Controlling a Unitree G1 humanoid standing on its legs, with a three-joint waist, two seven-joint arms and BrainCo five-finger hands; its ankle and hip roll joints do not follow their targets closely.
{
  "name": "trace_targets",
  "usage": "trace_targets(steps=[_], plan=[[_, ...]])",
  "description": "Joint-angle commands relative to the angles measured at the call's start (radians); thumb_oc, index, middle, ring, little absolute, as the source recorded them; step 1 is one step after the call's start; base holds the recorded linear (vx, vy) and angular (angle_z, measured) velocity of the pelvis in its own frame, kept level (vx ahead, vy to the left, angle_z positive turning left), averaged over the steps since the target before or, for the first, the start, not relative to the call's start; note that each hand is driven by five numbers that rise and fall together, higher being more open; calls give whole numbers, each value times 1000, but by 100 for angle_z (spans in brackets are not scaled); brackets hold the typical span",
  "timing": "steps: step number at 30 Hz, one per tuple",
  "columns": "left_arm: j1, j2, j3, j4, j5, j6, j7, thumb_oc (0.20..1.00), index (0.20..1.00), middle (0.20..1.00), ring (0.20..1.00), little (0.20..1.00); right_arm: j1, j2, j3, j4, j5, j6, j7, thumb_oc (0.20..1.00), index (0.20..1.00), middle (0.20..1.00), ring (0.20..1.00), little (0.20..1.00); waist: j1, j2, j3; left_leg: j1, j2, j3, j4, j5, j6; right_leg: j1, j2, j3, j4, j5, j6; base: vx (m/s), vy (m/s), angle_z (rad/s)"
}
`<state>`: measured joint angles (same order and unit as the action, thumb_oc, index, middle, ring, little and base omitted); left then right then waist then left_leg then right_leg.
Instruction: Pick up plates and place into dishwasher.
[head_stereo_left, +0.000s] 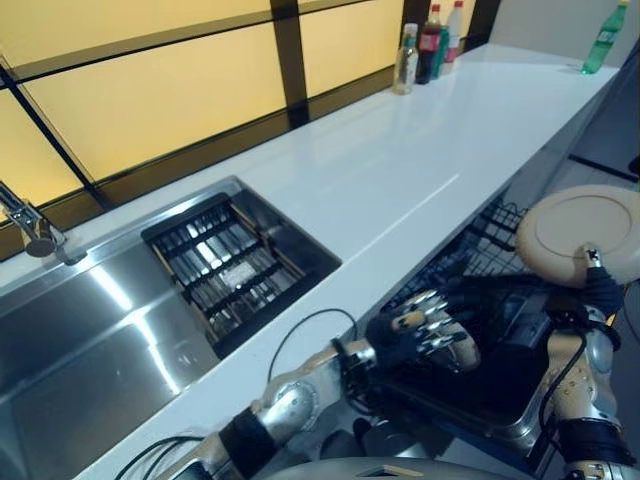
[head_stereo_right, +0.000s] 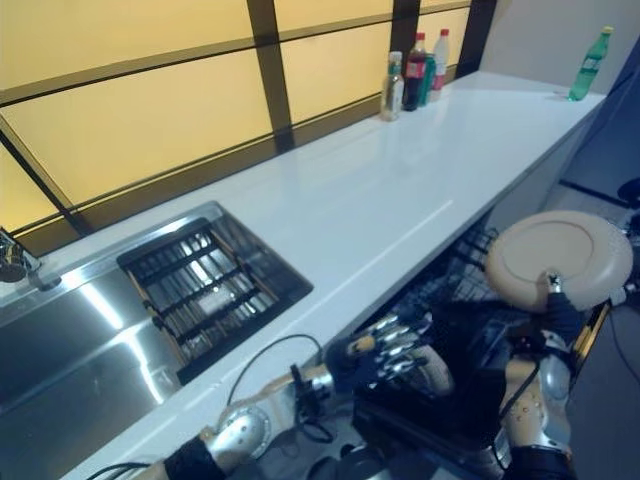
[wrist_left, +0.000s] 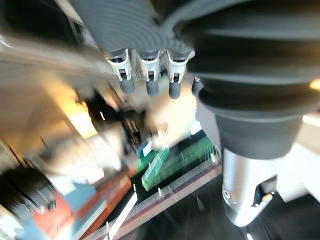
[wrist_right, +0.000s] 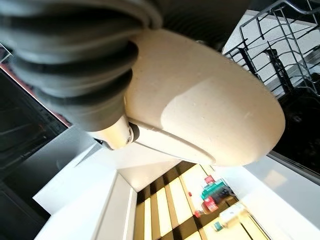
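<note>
A beige plate is held up at the right, above the open dishwasher, with my right hand shut on its lower rim; in the right wrist view the plate sits right against that hand. The dishwasher's black wire rack juts out under the counter edge, and it appears again behind the plate. My left hand hovers over the rack with relaxed fingers that grip nothing. A beige curved edge lies just past those fingers; I cannot tell what it is.
A long white counter runs along the yellow panelled wall. At the left is a steel sink with a dark drainer and a faucet. Bottles stand at the far end, a green bottle at the far right.
</note>
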<state>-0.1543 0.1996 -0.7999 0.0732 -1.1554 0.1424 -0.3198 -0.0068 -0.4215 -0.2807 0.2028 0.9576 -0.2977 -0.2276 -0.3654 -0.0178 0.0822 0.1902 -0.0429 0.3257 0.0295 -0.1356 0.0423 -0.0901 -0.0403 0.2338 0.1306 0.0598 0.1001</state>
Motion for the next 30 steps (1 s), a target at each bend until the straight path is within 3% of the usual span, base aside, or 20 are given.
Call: trace_targets(steps=[1,4,6,8,11,12,15,19,22,24,30], plan=[[93,59,95,24,58,-75,-67,1000,1000,1000,1000,1000,-70,-67,-55,10,51,-25,31,200,200,200,200,200,55,-2,25,-170,25,-22,140,-48,103,-182,-65,-85,238,172,48,-155,60,-27],[118,80,152,67,63,-58,-100,1000,1000,1000,1000,1000,-45,-64,-54,4,70,-43,34,200,200,200,200,200,96,12,34,-203,37,-30,132,-12,110,-159,-69,-139,363,99,18,-111,29,-22],[128,98,179,92,118,-73,-124,1000,1000,1000,1000,1000,-46,-55,-49,10,62,-55,33,200,200,200,200,200,136,1,23,-222,41,-25,136,2,100,-71,-95,-204,274,39,3,-40,-70,8],[138,100,193,143,106,-103,-161,1000,1000,1000,1000,1000,-40,-40,-31,7,71,-63,29,200,200,200,200,200,159,-12,4,-228,37,-47,142,4,80,6,-98,-224,128,-6,9,-23,-100,-19],[174,91,241,150,141,-153,-116,1000,1000,1000,1000,1000,-77,-29,26,-11,54,-51,32,200,200,200,200,200,228,-32,4,-228,5,-229,161,-8,64,17,-99,-166,91,35,16,-66,-74,-79],[169,93,242,150,147,-161,-102,1000,1000,1000,1000,1000,-101,-38,46,-10,41,-47,15,200,200,200,200,200,244,-34,1,-225,-3,-246,145,-4,68,16,-98,-164,82,32,15,-51,-23,-187],[162,87,267,200,187,-145,-84,1000,1000,1000,1000,1000,-139,-58,62,31,82,-31,23,200,200,200,200,200,262,-34,-2,-206,-16,-250,110,-4,75,-1,-99,-169,105,61,22,-27,-1,-79],[186,99,314,297,352,-123,-100,1000,1000,1000,1000,1000,-128,-42,75,31,46,12,47,200,200,200,200,200,268,-40,8,-183,-28,-248,108,-17,84,-56,-109,-170,171,145,34,42,-18,8],[194,112,346,361,448,-116,-114,1000,1000,1000,1000,1000,-103,-47,74,36,1,81,103,200,200,200,200,200,264,-51,10,-169,-28,-253,109,-23,70,-66,-122,-166,102,167,38,151,-93,3],[199,127,360,400,480,-130,-122,1000,1000,1000,1000,1000,-96,-61,86,53,-16,89,156,200,200,200,200,200,262,-65,20,-170,-20,-248,131,-38,55,-77,-128,-171,45,187,53,144,-176,0],[241,169,454,505,631,-156,-101,1000,1000,1000,1000,1000,-91,-85,97,110,-66,131,283,200,200,200,200,200,287,-73,31,-187,16,-243,179,-41,46,-45,-94,-167,29,114,52,128,-150,1]])
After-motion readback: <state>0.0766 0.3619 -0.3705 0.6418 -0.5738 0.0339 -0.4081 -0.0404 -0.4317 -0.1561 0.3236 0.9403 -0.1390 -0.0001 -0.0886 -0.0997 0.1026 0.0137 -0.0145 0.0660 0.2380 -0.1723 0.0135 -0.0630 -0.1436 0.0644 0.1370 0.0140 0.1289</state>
